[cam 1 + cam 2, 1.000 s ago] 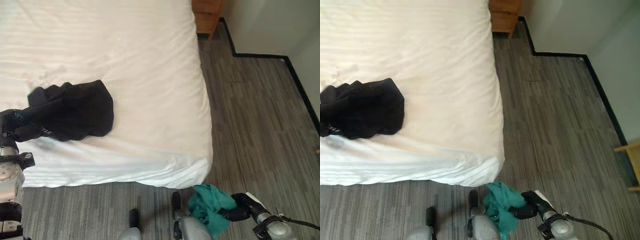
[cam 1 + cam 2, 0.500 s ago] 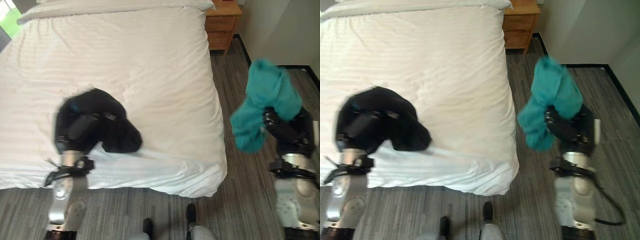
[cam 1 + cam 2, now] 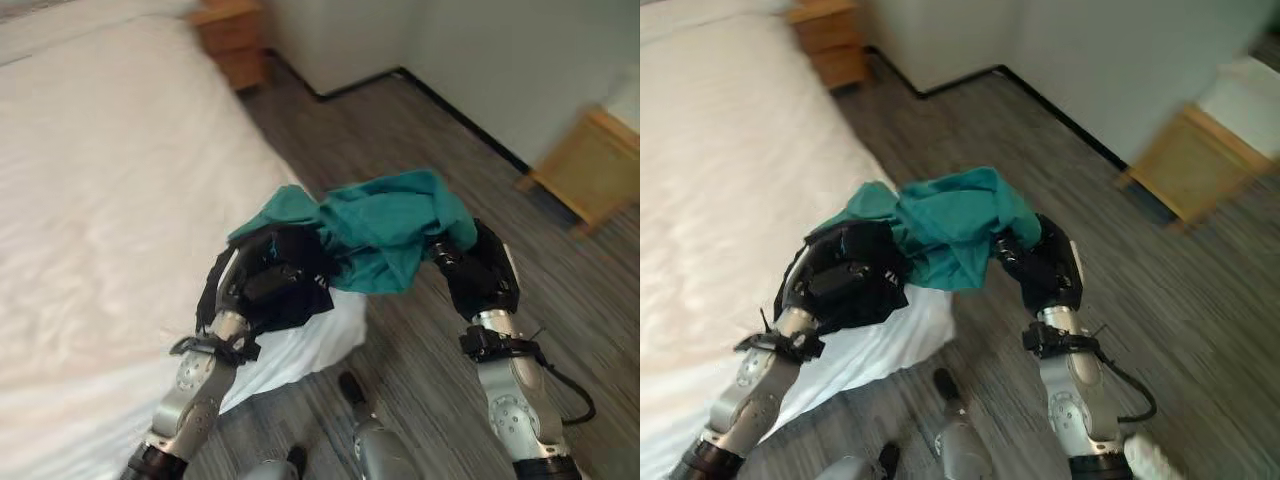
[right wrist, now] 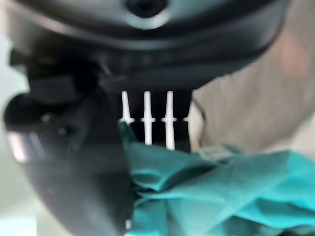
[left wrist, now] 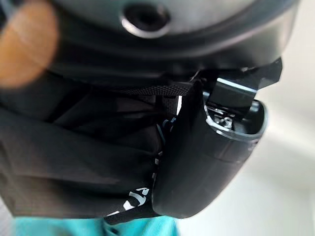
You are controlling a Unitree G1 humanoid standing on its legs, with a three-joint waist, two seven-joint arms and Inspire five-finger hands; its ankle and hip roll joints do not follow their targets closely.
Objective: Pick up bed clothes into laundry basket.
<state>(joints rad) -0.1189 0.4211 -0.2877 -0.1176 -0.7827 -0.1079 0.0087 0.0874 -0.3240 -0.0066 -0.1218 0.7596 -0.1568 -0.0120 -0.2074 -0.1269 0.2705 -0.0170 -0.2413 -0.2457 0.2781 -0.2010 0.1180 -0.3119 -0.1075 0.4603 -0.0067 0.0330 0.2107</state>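
My left hand (image 3: 258, 282) is raised beside the bed's corner and shut on a black garment (image 3: 303, 304), which wraps round its fingers. In the left wrist view the black cloth (image 5: 74, 162) lies pressed under the thumb (image 5: 206, 162). My right hand (image 3: 482, 272) is held up close by and shut on a teal garment (image 3: 385, 228). That cloth drapes from the right hand across to the top of the left hand. The right wrist view has the teal cloth (image 4: 221, 191) bunched against the thumb (image 4: 74, 172).
The white bed (image 3: 90, 190) lies to the left, its corner just under my left hand. A wooden nightstand (image 3: 232, 38) stands at the bed's far side by the wall. A light wooden piece of furniture (image 3: 592, 165) stands at the right. Grey plank floor (image 3: 400, 130) runs between them.
The camera has swung to the right. Both hands have come together in front of me, and the teal garment now drapes across onto the left hand with its black garment.
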